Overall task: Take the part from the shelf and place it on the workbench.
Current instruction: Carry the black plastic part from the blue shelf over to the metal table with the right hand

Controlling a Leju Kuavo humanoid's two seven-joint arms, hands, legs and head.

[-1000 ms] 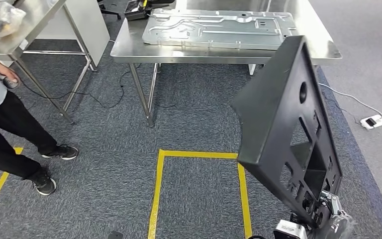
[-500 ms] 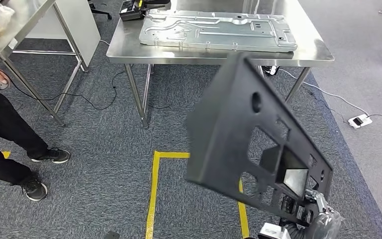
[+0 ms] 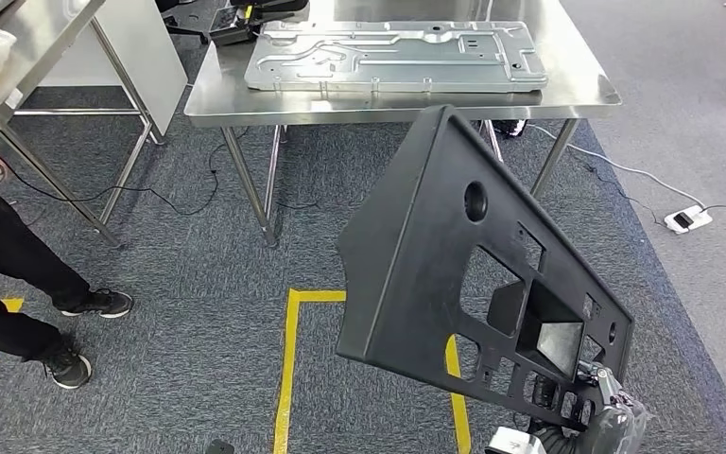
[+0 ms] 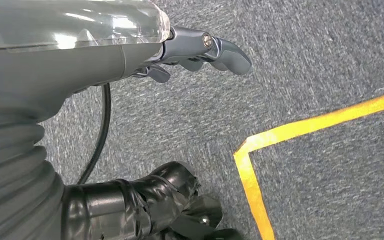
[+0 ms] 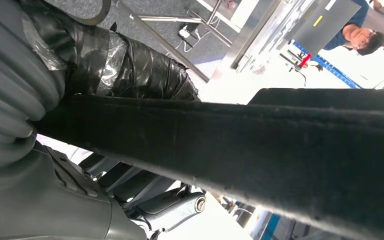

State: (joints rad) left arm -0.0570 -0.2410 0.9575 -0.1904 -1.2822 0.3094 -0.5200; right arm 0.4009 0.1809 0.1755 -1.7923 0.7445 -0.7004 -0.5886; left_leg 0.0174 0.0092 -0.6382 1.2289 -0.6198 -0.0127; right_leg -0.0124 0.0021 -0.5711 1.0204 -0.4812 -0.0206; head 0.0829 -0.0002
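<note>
Low at the frame's lower right, the right hand [image 3: 597, 409] grips the tilted black plastic panel [image 3: 454, 255] by its bottom edge, fingers mostly hidden; left hand [image 4: 200, 47] hangs loosely curled, empty.

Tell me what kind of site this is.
Probably a factory or robot test workshop: a stainless-steel workbench carries a stamped grey sheet-metal panel, yellow tape lines mark out the grey carpet, and the right robot hand carries a large black moulded plastic panel.
</note>
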